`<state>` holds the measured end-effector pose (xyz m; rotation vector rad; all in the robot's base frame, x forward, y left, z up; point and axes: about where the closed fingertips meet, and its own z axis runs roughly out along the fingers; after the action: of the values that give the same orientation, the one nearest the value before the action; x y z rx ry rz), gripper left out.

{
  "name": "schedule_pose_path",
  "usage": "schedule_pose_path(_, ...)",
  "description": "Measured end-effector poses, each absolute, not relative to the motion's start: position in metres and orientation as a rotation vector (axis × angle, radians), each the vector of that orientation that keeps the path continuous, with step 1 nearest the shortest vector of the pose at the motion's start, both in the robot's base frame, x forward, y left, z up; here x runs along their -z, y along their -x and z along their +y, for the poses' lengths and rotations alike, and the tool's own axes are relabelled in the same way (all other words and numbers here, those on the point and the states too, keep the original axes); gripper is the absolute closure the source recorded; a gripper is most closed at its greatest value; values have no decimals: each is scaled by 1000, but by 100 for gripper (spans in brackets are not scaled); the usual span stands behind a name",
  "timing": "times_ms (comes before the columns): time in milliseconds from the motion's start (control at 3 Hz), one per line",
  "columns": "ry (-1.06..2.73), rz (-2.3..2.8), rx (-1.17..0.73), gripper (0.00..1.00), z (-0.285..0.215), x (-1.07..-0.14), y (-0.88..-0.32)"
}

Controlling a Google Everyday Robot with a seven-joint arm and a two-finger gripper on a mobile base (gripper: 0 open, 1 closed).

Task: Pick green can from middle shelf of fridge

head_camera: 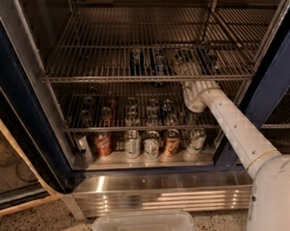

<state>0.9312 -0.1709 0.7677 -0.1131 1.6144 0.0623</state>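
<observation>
**Camera view.** The fridge (pixel 21 83), a large display cooler with a dark blue frame and dull steel-grey walls, stands open above a shiny ribbed stainless base panel (pixel 156 195). The middle shelf (pixel 89 78), a chrome rack of thin parallel rods behind a thicker front rail, spans the full width. Open rack stretches from the cans to the left wall, and a tall gap separates the can tops from the rack above.

The white, ridged, tube-shaped arm (pixel 236 131) slants up from 5 o'clock across the front rail. Its pale gripper (pixel 185 68) sits over the right part of that rack, well behind the rail. Whether the claw is spread or pressed together cannot be told.

The small dark green can (pixel 178 56), a short cylinder with a silvery top rim, stands upright on the rack just beside the gripper, at its 11 o'clock. Contact cannot be told, and its colour reads nearly black in the dim light. Two blue-labelled cans (pixel 159 62) stand at its 9 o'clock and another dark can (pixel 208 57) at its 3 o'clock.

Lower down, a red can (pixel 103 144) and pale printed cans (pixel 151 145) line the solid pale floor panel (pixel 143 160). A clear plastic bin (pixel 145 226) sits at 6 o'clock.
</observation>
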Motion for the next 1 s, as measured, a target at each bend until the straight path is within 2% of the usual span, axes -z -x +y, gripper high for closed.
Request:
schedule_pose_path(667, 126, 1594, -58, 100, -166, -781, -889)
schedule_pose_path(1000, 126, 1595, -58, 100, -166, -781, -889)
